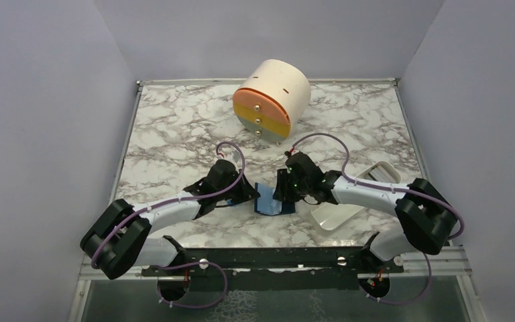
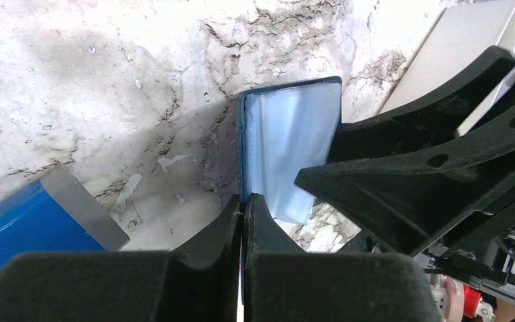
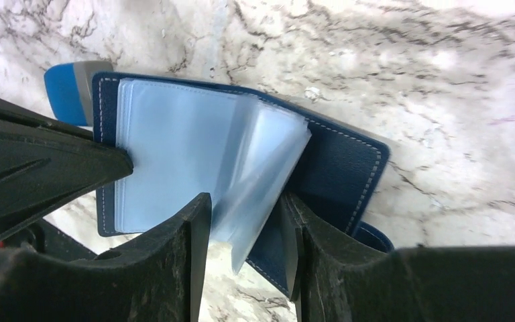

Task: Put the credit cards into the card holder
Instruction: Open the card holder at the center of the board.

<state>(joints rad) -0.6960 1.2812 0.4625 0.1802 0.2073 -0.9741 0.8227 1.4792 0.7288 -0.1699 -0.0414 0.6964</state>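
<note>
The navy card holder (image 1: pixel 270 203) lies open between the two grippers, its pale blue slotted sleeves fanned out (image 3: pixel 194 154). My left gripper (image 2: pixel 243 204) is shut on the edge of its navy cover (image 2: pixel 242 154). My right gripper (image 3: pixel 248 225) is open; its jaws straddle the loose sleeves and the near edge of the other navy cover (image 3: pixel 338 168), with a gap on both sides. The snap tab (image 3: pixel 375 236) sticks out by the right finger. No credit card shows in any view.
A small bright blue block (image 2: pixel 30 225) lies just left of the holder, also in the right wrist view (image 3: pixel 64 90). A white oblong tray (image 1: pixel 349 201) sits under the right arm. A cream cylinder with an orange, yellow and grey face (image 1: pixel 271 100) stands at the back.
</note>
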